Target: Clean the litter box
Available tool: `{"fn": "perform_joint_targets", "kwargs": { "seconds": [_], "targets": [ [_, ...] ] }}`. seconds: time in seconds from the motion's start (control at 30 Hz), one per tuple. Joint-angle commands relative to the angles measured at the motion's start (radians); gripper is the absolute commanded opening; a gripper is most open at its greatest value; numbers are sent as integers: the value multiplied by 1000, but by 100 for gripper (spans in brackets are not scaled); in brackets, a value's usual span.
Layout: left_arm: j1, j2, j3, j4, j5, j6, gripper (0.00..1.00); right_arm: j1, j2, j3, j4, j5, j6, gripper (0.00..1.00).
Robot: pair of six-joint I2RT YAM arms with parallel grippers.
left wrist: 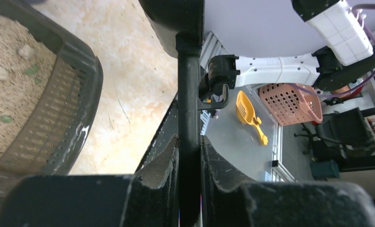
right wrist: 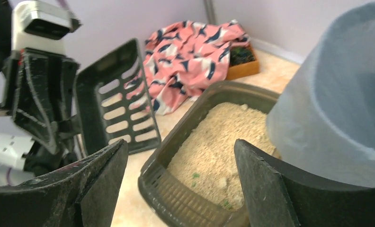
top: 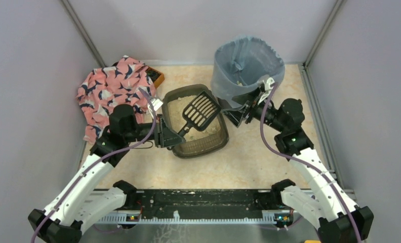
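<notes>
**Slotted scoop held over the sandy tray**

The litter box [top: 203, 148], a dark, round-cornered plastic tray with ribbed low walls and coarse beige granules, sits mid-table. The left gripper [top: 177, 136] pinches the thin handle of the black slotted scoop [top: 201, 110] above it, hiding some sand. At 1 o'clock the right gripper [top: 240, 114] gapes empty beside the round, blue-grey-lined bin [top: 246, 63]. Small green specks in the granules are too small to identify.

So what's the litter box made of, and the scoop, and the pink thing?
The litter box looks like hard dark plastic, slightly shiny, with moulded ribs. The scoop seems matte black plastic with cut slots. The pink thing is probably soft printed cloth, lying rumpled.
</notes>
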Motion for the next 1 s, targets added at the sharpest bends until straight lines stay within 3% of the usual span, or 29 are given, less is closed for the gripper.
{"fn": "perform_joint_targets", "kwargs": {
  "seconds": [0.0,0.37,0.43,0.6,0.77,0.8,0.93,0.97],
  "targets": [
    [5,2,-56,65,89,-31,0,11,35,52,48,-178,10,84],
    [5,30,-106,210,194,-86,0,124,146,94,-31,-174,-78,83],
    [5,37,-114,224,208,-93,0,146,168,103,-43,-172,-87,75],
    [5,49,-152,299,247,-125,0,167,187,104,-45,-152,-98,42],
    [5,47,-186,299,251,-112,0,169,173,99,-25,-127,-99,42],
    [4,45,-193,299,251,-114,0,169,172,100,-26,-121,-102,38],
    [5,32,-199,296,241,-108,0,168,178,101,-27,-119,-101,1],
    [5,30,-198,296,233,-107,0,169,179,98,-21,-118,-97,0]
  ]
}}
